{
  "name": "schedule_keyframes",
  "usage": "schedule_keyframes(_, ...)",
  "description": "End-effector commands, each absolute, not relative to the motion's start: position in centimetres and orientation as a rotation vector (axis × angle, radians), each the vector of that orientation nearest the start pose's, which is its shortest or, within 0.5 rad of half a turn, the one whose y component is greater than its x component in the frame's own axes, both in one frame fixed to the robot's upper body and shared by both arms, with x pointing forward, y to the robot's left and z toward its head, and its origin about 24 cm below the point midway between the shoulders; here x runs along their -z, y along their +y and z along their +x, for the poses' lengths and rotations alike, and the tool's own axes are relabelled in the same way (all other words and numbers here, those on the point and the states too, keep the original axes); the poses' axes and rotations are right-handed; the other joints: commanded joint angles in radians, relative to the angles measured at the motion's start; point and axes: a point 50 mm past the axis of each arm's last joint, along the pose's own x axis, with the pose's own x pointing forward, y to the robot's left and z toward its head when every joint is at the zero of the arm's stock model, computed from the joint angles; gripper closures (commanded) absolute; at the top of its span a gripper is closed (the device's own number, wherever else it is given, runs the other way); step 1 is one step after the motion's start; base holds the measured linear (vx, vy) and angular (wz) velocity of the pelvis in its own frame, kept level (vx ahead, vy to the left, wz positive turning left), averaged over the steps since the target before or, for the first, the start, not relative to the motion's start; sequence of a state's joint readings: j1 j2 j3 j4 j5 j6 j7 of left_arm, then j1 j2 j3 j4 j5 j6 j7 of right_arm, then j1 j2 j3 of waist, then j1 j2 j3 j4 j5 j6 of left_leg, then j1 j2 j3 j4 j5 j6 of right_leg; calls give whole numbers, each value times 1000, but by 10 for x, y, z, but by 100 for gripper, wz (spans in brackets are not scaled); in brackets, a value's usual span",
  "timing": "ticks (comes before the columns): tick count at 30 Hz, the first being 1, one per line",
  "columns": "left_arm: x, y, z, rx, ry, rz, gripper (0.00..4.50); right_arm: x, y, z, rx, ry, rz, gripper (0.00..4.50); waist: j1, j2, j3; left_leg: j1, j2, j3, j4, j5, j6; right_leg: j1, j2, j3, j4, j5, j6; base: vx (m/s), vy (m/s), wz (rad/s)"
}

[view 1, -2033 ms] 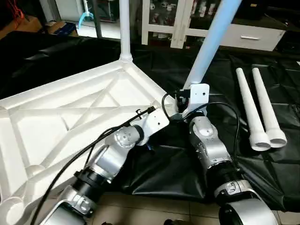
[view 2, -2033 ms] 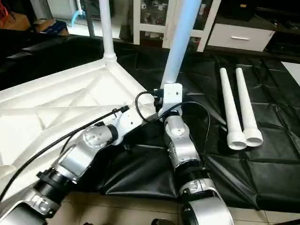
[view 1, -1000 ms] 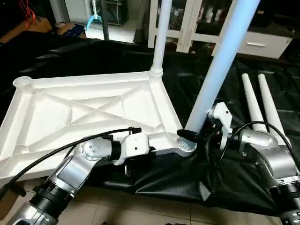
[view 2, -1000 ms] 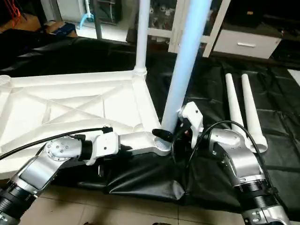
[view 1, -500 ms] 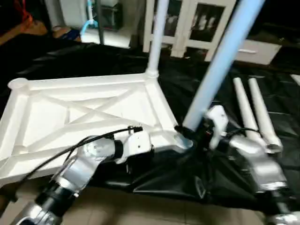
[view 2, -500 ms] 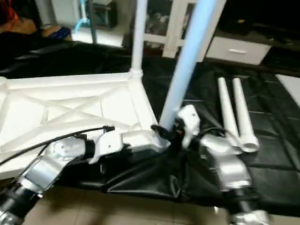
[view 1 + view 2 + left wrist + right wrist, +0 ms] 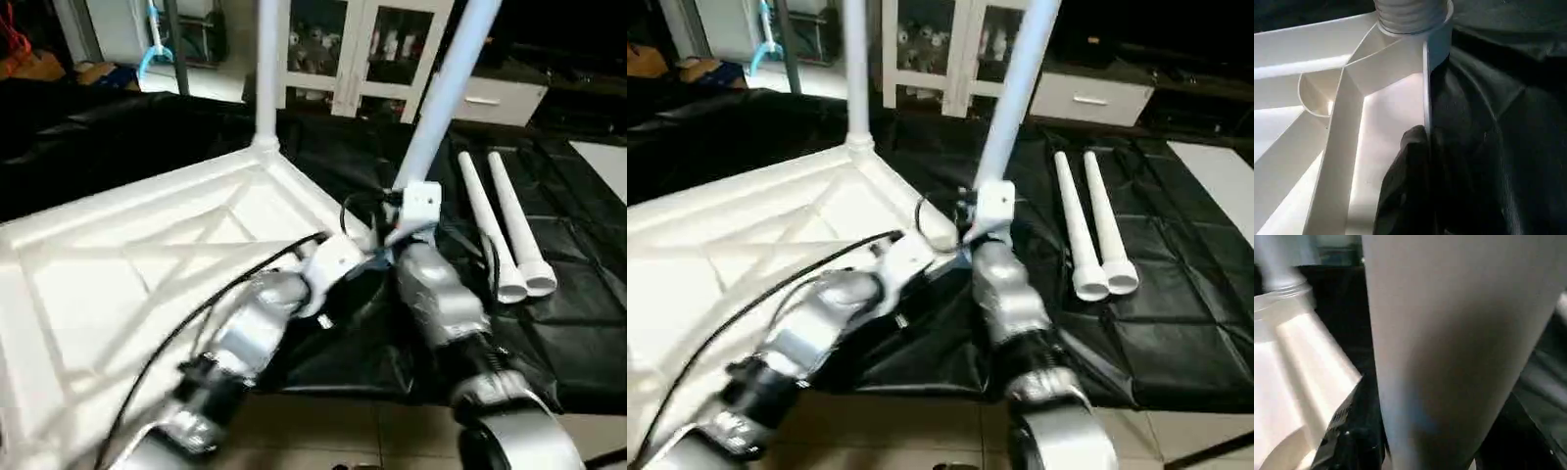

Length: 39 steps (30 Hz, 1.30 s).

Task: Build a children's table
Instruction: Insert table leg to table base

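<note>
The right hand (image 7: 397,211) has swung back in at the slanted leg (image 7: 443,93), and the table top (image 7: 147,264) has turned.

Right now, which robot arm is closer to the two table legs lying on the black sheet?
Right. The right gripper is at the slanted leg, nearer the two loose legs. The left gripper is at the table top's edge, farther away.

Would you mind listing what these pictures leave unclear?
- Head views: the tilted leg's base and its socket sit behind the right wrist.
- Both standing legs' tops are cut off by the upper edge, the far leg included.
- Right wrist view: the leg blocks the pincer's grip.
- The top's left corners run past the edge.
</note>
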State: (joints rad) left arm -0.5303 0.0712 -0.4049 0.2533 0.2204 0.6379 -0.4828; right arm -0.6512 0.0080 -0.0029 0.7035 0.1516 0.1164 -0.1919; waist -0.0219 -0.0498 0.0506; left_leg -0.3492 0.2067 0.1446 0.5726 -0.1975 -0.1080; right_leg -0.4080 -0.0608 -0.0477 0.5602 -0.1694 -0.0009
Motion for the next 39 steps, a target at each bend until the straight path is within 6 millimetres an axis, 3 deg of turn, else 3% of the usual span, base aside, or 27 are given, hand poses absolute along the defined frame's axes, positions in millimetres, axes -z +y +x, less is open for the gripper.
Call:
schedule_keyframes(1,-74,49,320,706,383,501,450,-4,-125,342,144,450,7,263,-1,18,-42,-4,3,5,-79,-413,-13,23,-49,23,-72,-386,-107,0,0,0)
schedule_keyframes(6,-71,61,321,684,396,521,450,-9,-123,347,131,429,37,263,4,21,-43,-9,6,12,-78,-366,-4,26,-50,25,-66,-347,-123,0,0,0)
schedule_keyframes(10,-70,63,320,678,406,519,450,-12,-123,350,114,408,51,263,4,21,-45,-13,6,19,-75,-299,-2,30,-47,30,-54,-252,-150,0,0,0)
schedule_keyframes(13,-69,63,320,678,410,522,450,-24,-115,354,8,317,35,263,5,21,-47,-17,7,21,-72,-267,8,36,-47,31,-46,-200,-167,0,0,0)
schedule_keyframes(15,-69,64,321,677,410,522,450,-27,-114,355,-2,295,29,207,5,21,-45,-15,7,21,-73,-272,10,36,-46,32,-46,-212,-172,0,0,0)
schedule_keyframes(18,-70,67,323,670,406,522,450,-39,-111,357,-67,215,-8,184,8,22,-46,-13,5,24,-70,-291,12,33,-47,33,-52,-257,-167,0,0,0)
schedule_keyframes(20,-70,68,324,668,405,524,450,-42,-111,357,-79,194,-16,161,7,18,-48,-18,6,24,-70,-258,18,37,-46,33,-46,-224,-172,0,0,0)
schedule_keyframes(28,-71,73,325,666,401,530,450,-57,-116,353,-132,107,-49,105,13,21,-50,-24,5,27,-64,-187,36,41,-43,34,-39,-155,-179,0,0,0)
schedule_keyframes(29,-71,73,325,666,402,530,450,-58,-117,353,-135,104,-51,78,13,21,-49,-23,5,29,-63,-184,40,38,-44,34,-39,-144,-182,0,0,0)
schedule_keyframes(31,-70,76,325,695,379,553,450,-66,-122,346,-174,67,-51,67,14,19,-51,-23,5,29,-62,-183,45,40,-45,35,-38,-151,-180,0,0,0)
schedule_keyframes(34,-68,80,325,731,347,594,450,-71,-130,335,-222,43,-35,34,23,20,-54,-25,6,27,-60,-133,65,47,-43,36,-33,-86,-173,0,0,0)
schedule_keyframes(37,-61,85,311,934,291,662,450,-75,-143,315,-342,46,-44,27,26,23,-52,-21,9,26,-60,-129,81,48,-43,38,-32,-56,-194,0,0,0)
schedule_keyframes(39,-55,90,295,1114,267,690,450,-74,-156,302,-435,82,-75,27,36,31,-54,-16,15,28,-59,-119,84,48,-45,42,-25,-29,-212,0,0,0)
